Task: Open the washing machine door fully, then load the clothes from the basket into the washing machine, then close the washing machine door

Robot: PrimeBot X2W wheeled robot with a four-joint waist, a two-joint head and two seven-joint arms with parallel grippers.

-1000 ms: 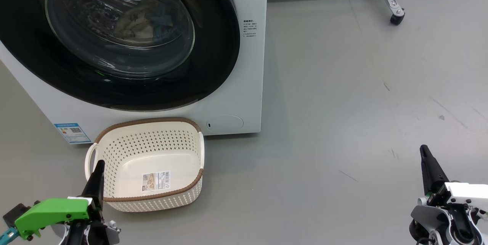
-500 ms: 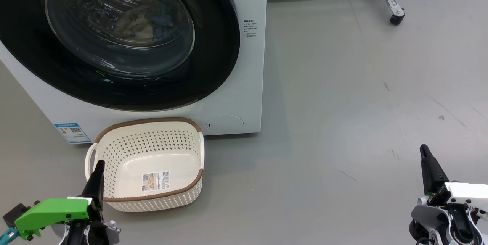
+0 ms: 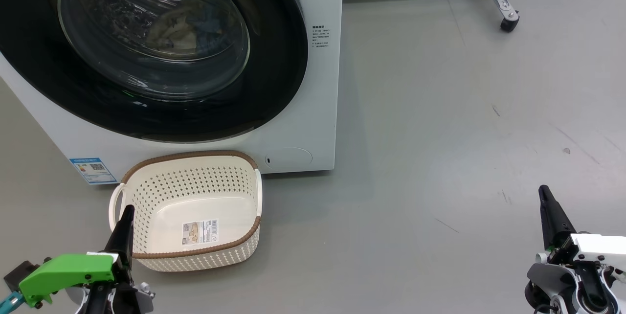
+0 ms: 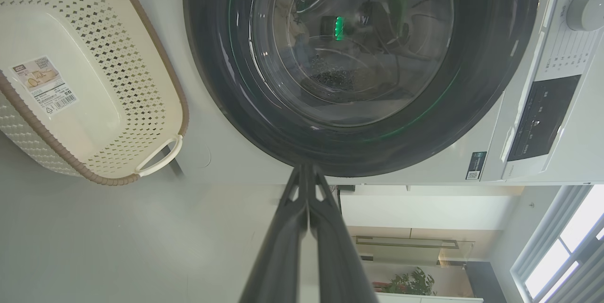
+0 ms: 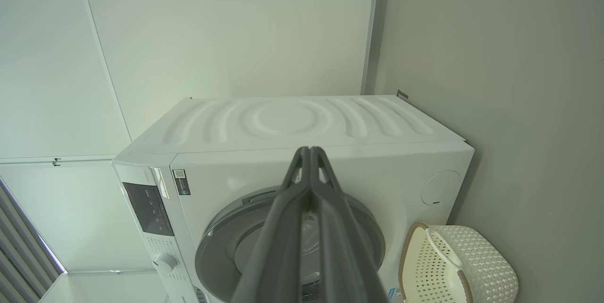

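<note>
The white washing machine (image 3: 313,108) stands at the upper left, and its door (image 3: 274,69) lies flush against the front. Behind the door's glass, clothes (image 3: 176,30) show as cream and blue cloth in the drum. On the floor before the machine sits the basket (image 3: 190,157), with a barcode sticker on its bare floor. My left gripper (image 3: 128,211) is shut, its tip over the basket's near left corner, holding nothing. Far to the right, my right gripper (image 3: 543,191) is shut above bare floor. The left wrist view shows the door (image 4: 472,81) and the basket (image 4: 155,71).
A white frame on a black caster (image 3: 508,23) stands at the back right. Grey floor (image 3: 440,157) spreads to the right of the machine. The machine's control panel (image 4: 542,119) and dial (image 4: 585,8) show in the left wrist view.
</note>
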